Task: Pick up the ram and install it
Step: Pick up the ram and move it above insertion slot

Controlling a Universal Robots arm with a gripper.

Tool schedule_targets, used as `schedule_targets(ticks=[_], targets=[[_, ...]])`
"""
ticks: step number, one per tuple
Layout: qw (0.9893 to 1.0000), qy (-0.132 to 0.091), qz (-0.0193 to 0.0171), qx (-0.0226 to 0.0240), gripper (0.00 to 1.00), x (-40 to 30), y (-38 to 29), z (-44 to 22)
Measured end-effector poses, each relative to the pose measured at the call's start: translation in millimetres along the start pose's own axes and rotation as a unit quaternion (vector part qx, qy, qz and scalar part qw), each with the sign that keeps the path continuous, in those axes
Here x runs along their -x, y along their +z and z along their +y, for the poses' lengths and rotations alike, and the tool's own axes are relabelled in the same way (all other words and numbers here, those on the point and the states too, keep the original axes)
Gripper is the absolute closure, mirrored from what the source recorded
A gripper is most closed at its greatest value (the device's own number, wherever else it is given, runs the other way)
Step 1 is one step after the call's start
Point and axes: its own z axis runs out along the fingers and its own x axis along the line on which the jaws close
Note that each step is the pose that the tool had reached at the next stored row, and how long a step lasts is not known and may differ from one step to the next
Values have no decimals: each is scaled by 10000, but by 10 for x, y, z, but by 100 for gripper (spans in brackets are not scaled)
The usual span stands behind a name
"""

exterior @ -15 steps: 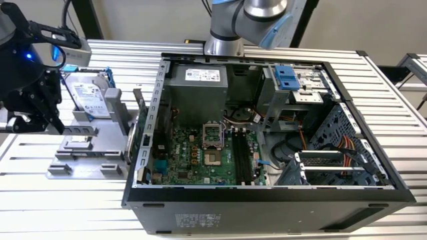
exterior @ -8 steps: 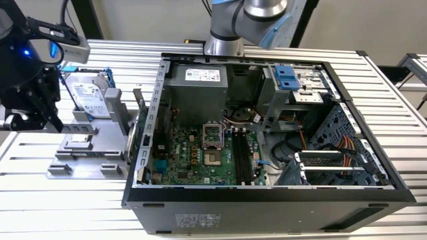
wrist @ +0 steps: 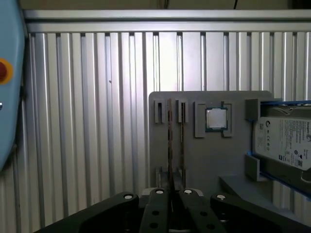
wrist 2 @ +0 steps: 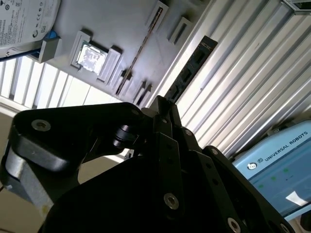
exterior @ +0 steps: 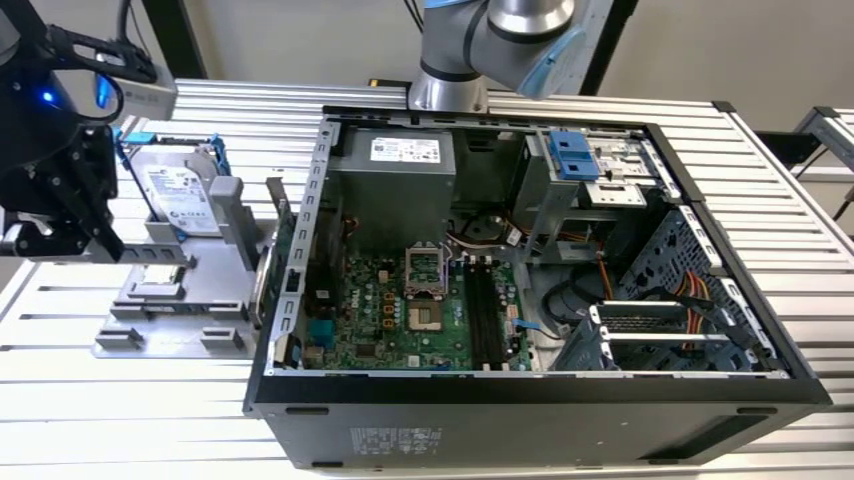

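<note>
In the second wrist view my gripper [wrist 2: 163, 103] is shut on the ram [wrist 2: 194, 65]. The ram is a dark narrow stick with chips that reaches out from the fingertips over the ribbed table. The first wrist view shows it edge-on as a thin line [wrist: 170, 141] running from the gripper [wrist: 170, 190] across the grey fixture [wrist: 209, 165]. In the exterior view the gripper [exterior: 60, 245] hangs at the left, above the fixture [exterior: 167, 335] and apart from the open computer case [exterior: 534, 390]. The black memory slots [exterior: 483, 320] lie on the green motherboard inside the case.
On the fixture a silver hard drive with blue rails [exterior: 174, 195] lies label up beside a small square chip [wrist: 216, 119]. Another thin stick [wrist 2: 136, 56] sits edge-on in a fixture slot. The arm's base [exterior: 447, 90] stands behind the case. Cables and a drive cage fill the case's right side.
</note>
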Motion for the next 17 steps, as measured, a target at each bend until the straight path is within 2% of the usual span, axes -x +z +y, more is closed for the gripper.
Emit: schedule_targets(ticks=[17], targets=[[10000,0,0,0,100,5,-118,2]])
